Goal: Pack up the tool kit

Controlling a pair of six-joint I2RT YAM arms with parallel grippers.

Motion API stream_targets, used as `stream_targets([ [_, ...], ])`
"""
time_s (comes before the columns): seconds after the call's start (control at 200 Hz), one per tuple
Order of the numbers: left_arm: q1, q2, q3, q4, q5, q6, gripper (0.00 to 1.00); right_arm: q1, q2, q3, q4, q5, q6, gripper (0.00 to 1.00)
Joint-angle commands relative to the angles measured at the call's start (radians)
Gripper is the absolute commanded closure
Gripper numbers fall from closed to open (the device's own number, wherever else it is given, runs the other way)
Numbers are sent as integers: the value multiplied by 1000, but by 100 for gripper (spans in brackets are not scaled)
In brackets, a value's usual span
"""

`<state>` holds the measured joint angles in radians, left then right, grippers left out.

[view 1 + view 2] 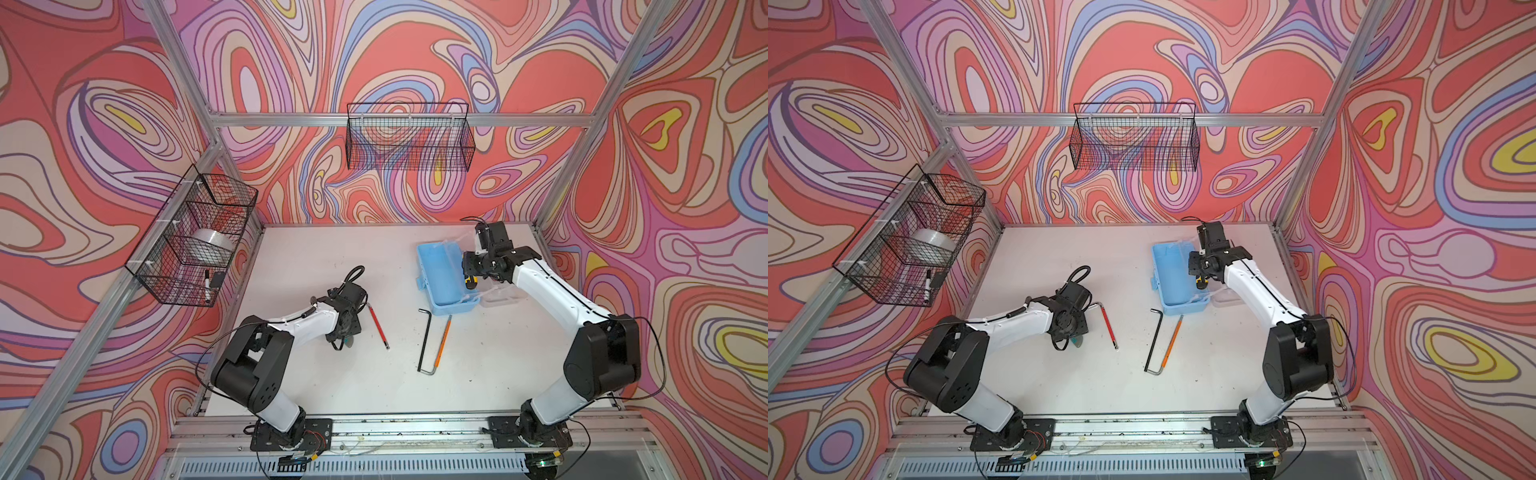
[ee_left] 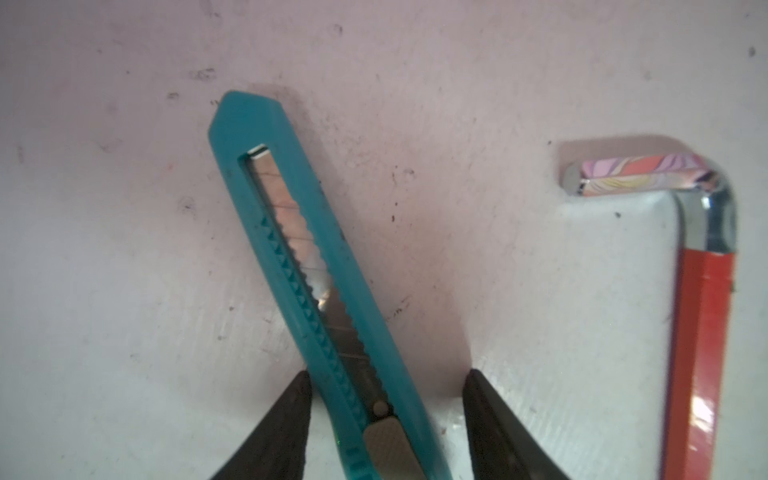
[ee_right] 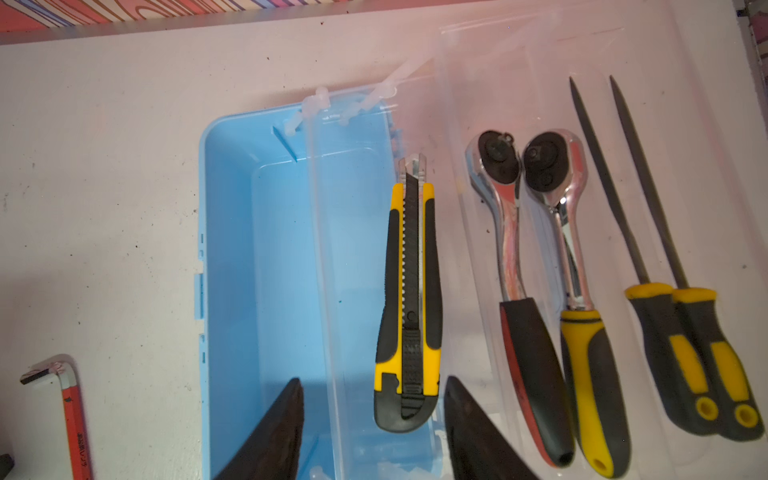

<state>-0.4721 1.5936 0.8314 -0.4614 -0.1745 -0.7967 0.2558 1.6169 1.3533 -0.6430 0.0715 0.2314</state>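
On the left wall, a black wire basket (image 1: 166,266), with a roll of clear tape (image 1: 212,248) and a black marker (image 1: 206,286) inside.

Next, low over the white table (image 1: 316,382), the left gripper (image 2: 389,371). Fingers spread apart, one on each side of a teal cutter (image 2: 291,232). One finger right at the cutter's edge, the other with a gap beside it. Not squeezing yet. Cutter flat on the table.

Just right of that, a red hex key (image 1: 377,326), flat on the table, short bent end at the far end.

Around the middle, a black hex key (image 1: 423,338) and an orange hex key (image 1: 443,338), lying side by side, ends close together on the near side. Both just in front of the case.

Then the light-blue case (image 1: 440,274), on the right half of the table, toward the far side, wide open. Beside it on the right, the clear lid (image 1: 500,297), folded out flat.

At the right side of the case, a yellow-and-black cutter (image 3: 409,291). Down inside or up on the rim: hard to tell. Over it, the right gripper (image 3: 374,378). Fingers loose and apart, wider than the cutter, gripping nothing.

Farthest right, on the clear lid, a red-handled ratchet (image 3: 523,332), a yellow-handled ratchet (image 3: 586,353), a thin file (image 3: 681,357) and a second thin file (image 3: 725,361), all in a row.
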Motion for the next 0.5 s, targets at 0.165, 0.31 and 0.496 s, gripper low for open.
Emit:
stream_targets([
  [0.165, 4, 5, -9, -2, 32, 10, 70, -3, -30, -12, 9, -18, 30, 44],
  [0.31, 3, -5, -8, 0, 38, 16, 76, -1, -47, -37, 27, -40, 57, 45],
  [0.496, 0, -34, -4, -4, 50, 24, 80, 25, -52, -63, 58, -70, 91, 45],
])
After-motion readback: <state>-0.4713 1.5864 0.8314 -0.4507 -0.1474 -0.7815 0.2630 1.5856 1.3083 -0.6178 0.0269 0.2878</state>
